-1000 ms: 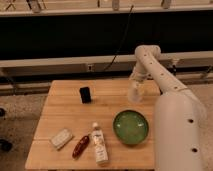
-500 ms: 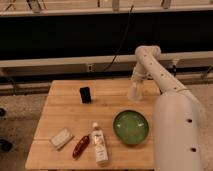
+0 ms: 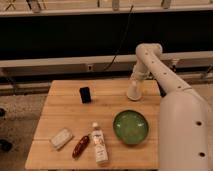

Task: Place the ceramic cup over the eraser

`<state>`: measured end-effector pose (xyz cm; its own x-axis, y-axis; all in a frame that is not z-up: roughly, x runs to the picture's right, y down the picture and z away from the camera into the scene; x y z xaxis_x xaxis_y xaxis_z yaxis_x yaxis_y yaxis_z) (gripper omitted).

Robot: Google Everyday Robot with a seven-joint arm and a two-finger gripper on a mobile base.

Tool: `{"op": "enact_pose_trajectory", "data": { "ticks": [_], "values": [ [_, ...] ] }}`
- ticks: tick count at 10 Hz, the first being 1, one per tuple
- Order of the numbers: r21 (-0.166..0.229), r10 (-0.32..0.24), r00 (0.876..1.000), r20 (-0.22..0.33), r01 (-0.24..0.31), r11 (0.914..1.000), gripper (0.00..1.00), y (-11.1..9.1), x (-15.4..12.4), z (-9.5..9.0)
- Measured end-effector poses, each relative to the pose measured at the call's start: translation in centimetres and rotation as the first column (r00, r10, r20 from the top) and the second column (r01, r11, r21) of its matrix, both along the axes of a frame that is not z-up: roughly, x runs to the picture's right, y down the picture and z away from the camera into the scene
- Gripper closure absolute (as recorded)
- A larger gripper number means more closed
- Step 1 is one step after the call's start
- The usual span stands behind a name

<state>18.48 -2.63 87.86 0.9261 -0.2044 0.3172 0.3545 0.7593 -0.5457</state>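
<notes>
The small white ceramic cup (image 3: 133,93) stands at the back right of the wooden table (image 3: 65,107). My gripper (image 3: 134,84) is right above it at the end of the white arm, at or on the cup's top. A pale flat rectangular block (image 3: 61,138), which looks like the eraser, lies at the front left of the table, far from the cup and the gripper.
A small black upright block (image 3: 85,94) stands at the back middle. A green bowl (image 3: 130,126) sits front right. A clear bottle with a white cap (image 3: 98,143) and a red packet (image 3: 80,146) lie at the front. My white body (image 3: 185,135) fills the right side.
</notes>
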Motion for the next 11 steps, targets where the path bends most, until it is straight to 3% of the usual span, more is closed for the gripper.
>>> {"op": "enact_pose_trajectory", "data": {
  "ticks": [4,7,11],
  "values": [
    [0.018,-0.097,0.991,0.094,0.096,0.9952,1.0,-3.0,-6.2,-4.5],
    [0.021,-0.159,0.975,0.152,0.157,0.9873,1.0,-3.6,-9.1,-5.9],
    [0.029,-0.239,0.945,0.222,0.238,0.9707,1.0,-3.4,-12.8,-7.6]
  ]
}}
